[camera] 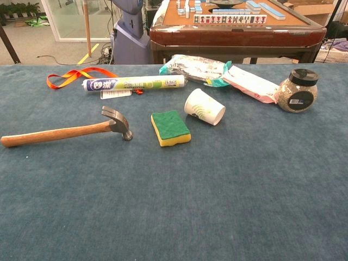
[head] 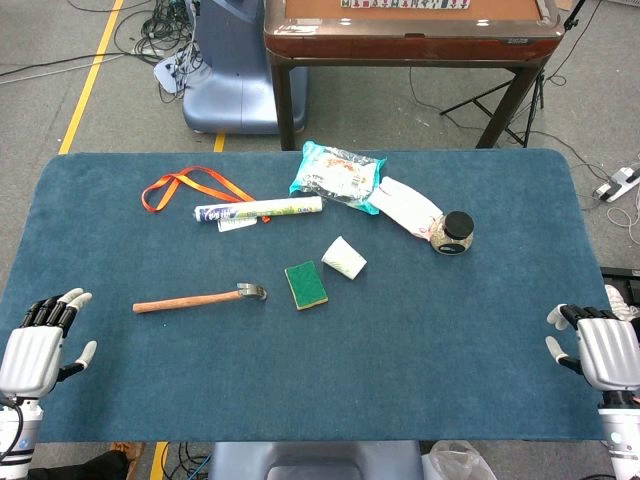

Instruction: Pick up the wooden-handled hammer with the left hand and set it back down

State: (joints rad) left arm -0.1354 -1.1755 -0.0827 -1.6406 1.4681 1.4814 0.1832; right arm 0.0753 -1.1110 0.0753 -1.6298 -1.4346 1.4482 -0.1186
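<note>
Both hands, left hand [head: 38,350] and right hand [head: 600,345], rest open.

Head view: high, looking down over whole table [head: 500,400]. Chest view: low, close, facing forward; shares table centre.

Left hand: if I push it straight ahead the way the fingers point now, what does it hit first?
Probably nothing close. The left hand points up the table's left side, and the hammer handle's end lies to the right of that line. Only bare blue table lies ahead; the orange strap also sits right of it. Depth is uncertain.
</note>
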